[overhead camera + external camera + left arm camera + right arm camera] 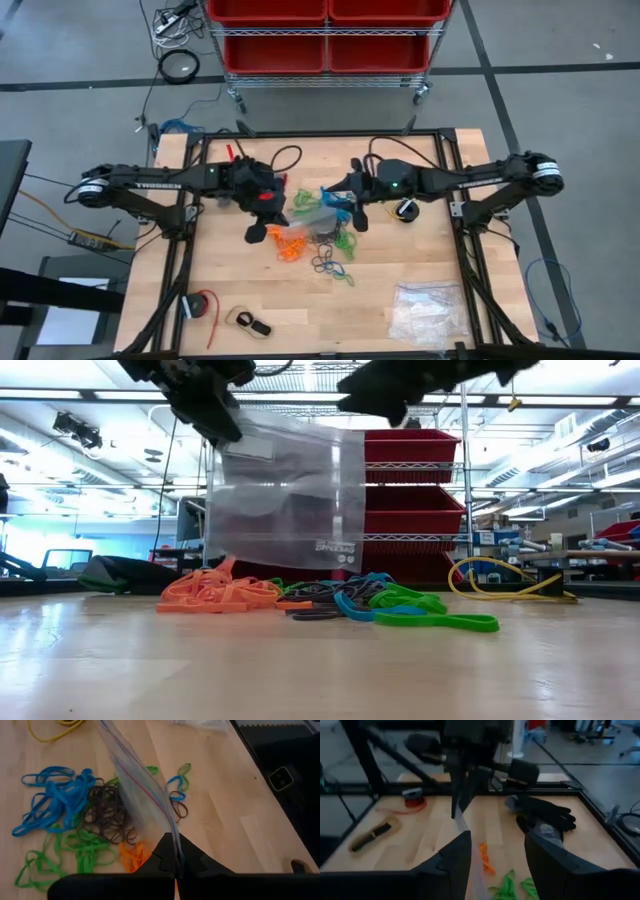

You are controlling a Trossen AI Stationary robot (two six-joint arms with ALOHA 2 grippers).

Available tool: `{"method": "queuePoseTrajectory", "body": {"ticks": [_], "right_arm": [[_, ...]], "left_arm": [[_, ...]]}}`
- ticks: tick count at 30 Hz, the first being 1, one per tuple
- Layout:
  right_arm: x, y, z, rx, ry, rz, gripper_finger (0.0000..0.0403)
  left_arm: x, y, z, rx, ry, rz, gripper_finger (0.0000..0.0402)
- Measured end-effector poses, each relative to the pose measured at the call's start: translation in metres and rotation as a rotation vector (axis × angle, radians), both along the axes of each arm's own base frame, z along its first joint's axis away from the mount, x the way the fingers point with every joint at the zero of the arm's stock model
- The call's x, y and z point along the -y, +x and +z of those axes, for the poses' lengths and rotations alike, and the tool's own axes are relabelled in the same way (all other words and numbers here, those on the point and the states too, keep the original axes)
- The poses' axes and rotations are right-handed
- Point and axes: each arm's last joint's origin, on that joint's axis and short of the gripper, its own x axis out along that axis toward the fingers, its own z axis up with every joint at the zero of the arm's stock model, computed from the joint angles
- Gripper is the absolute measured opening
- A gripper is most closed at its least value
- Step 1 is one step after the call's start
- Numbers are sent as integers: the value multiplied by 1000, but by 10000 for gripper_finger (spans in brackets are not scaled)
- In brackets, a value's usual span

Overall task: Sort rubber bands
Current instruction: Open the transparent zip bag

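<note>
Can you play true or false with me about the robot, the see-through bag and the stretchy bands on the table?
1. The left hand is pinched shut on the clear plastic zip bag. True.
2. The clear bag lies flat on the wooden table. False: it hangs in the air above the bands.
3. The orange rubber bands and green rubber bands lie on the table. True.
4. The right hand is squeezing a blue rubber band. False: its fingers are open and hold nothing.
5. All the bands are inside the bag. False: they lie in a pile on the table.
</note>
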Motion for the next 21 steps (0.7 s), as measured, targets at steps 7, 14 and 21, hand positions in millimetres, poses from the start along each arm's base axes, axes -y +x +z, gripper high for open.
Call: {"method": "queuePoseTrajectory", "body": {"ticks": [7,14,21], "right_arm": [[2,42,4,-187,-41,93,164],[0,68,1,-243,9,182,163],[1,67,-9,-316,69,202,152]], "left_arm": [[0,-1,-1,-35,18,15,0],[-2,-4,-5,-91,74,66,0],[-3,-5,-6,-109,112,104,1]]}}
